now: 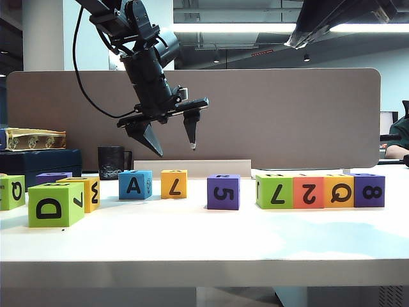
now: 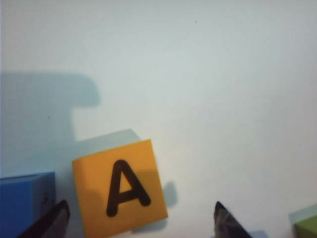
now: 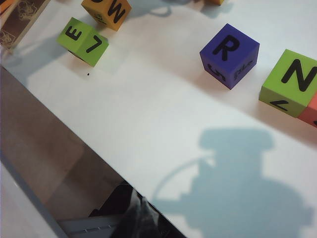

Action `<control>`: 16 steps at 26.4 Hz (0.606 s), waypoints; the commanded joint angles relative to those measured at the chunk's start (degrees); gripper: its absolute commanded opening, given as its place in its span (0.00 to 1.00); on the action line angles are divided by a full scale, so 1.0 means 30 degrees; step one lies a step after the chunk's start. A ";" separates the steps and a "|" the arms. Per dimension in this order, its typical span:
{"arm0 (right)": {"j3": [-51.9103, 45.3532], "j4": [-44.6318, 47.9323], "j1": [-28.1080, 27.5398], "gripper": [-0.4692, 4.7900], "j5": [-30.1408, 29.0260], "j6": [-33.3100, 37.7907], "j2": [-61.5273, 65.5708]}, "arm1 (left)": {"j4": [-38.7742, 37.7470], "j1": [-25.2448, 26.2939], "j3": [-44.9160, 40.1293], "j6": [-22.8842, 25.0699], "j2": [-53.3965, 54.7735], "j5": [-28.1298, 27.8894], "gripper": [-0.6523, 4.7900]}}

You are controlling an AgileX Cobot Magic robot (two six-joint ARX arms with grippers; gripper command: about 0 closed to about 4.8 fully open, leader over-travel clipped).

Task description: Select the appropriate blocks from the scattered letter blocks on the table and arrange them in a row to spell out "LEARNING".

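Overhead, the left gripper (image 1: 174, 144) hung in the air above the worktop (image 1: 204, 240), its two dark fingers (image 1: 191, 130) spread wide and pointing down with nothing between them; it hovered over the orange block showing a "7", beside the blue block (image 1: 135, 185) showing an "A". From the left wrist view, that orange block (image 2: 119, 193) carried an "A" on its top face and sat between the two fingertips (image 2: 225, 220) but well below them, with the blue block (image 2: 26, 204) just beside it, the two apart. The right gripper did not show clearly: only a dark part of the right arm (image 1: 332, 19) crossed the top right corner of the exterior view, and I could not tell how its fingers stood. Along the right of the worktop four blocks stood in a touching row: green (image 1: 274, 190), coral (image 1: 308, 191), orange (image 1: 339, 190) and purple (image 1: 369, 190). A separate purple block (image 1: 223, 191) with a "5" stood between that row and the orange "7". At the left sat a green "D" block (image 1: 55, 204), an orange "W" block (image 1: 87, 194) and another green one (image 1: 11, 192). A black mug (image 1: 112, 162) stood behind them before the grey panel (image 1: 287, 115).
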 commanded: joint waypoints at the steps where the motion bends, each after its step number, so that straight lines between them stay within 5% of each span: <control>1: 0.0080 0.0109 0.0036 0.09 -0.0044 -0.0044 -0.0058 | 0.0663 -0.0066 0.0095 -0.0335 -0.0080 -0.0554 0.80; 16: 0.0080 0.0714 0.0036 0.09 -0.0036 -0.0051 -0.0058 | 0.0321 -0.0073 0.0095 -0.1836 0.0393 -0.1064 0.80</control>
